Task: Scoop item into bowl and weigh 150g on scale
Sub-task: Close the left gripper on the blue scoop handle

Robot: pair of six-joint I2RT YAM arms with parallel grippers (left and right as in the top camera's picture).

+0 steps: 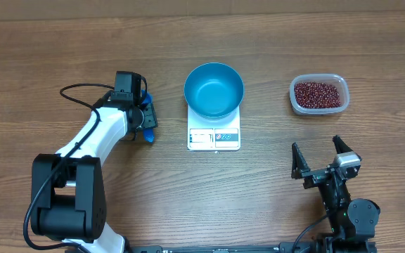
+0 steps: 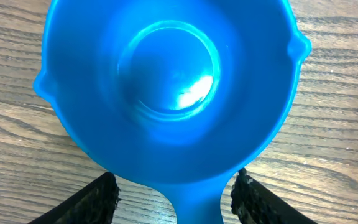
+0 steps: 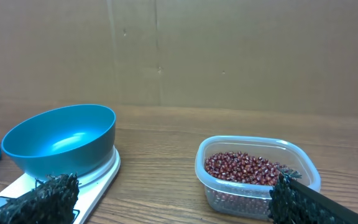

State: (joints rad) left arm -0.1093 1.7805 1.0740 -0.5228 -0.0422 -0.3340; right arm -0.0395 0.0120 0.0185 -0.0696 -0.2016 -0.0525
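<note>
**A:** Where is the bowl?

**B:** The bowl sits on the scale at upper centre of the overhead view. Its inside shows only bare blue. The scale's display strip faces the bottom edge of the frame.

**A:** And the beans?

**B:** The beans lie in the tub at upper right, well apart from the scale.

**A:** What is the left gripper doing?

**B:** The left gripper is just left of the scale, over the scoop, which lies on the table. In the left wrist view its fingers stand on either side of the scoop's handle. Wood shows between one finger and the handle, so the gripper is released, not pinching. The scoop's cup shows only blue plastic.

**A:** And the right gripper?

**B:** The right gripper is at lower right, below the tub. Its jaws are spread wide and grasp nothing. In its own view the bowl is at left and the tub at right.
</note>
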